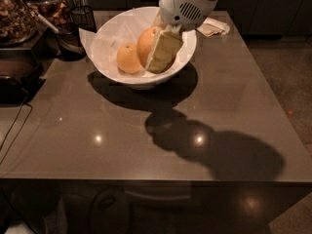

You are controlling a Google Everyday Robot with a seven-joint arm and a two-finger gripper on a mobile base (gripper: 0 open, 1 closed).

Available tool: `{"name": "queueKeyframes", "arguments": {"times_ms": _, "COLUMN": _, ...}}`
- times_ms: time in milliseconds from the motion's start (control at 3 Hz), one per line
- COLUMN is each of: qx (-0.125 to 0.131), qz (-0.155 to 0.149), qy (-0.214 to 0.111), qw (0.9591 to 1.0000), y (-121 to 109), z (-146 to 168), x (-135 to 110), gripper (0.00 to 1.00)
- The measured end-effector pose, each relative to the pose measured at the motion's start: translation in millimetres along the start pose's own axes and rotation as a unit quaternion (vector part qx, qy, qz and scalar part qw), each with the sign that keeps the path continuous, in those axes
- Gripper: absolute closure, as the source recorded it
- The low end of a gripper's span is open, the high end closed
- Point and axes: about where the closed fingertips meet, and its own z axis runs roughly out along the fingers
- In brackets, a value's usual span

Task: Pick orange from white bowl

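Over white bowl (190, 52), gripper (155, 57) w/ fingers (165, 48) clamped on orange (146, 43), above paler fruit (128, 59).

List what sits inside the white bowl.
Crinkled paper and a paler fruit. The gripper holds the orange above the bowl, covering the orange's right side and whatever lies behind it.

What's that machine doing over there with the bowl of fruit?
A robot arm is lifting an orange out of the white bowl on the table. Its gripper is right against the orange, the deeper-coloured of the two fruits. A paler fruit sits in the bowl below it. The orange is out of the bowl and held above it.
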Motion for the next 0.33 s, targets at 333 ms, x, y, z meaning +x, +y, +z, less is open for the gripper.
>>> {"name": "queueKeyframes", "arguments": {"times_ms": 333, "qx": 0.006, "qz": 0.0, "qy": -0.019, "qw": 0.9998, "y": 26.1, "z": -12.9, "x": 7.0, "gripper": 1.0}}
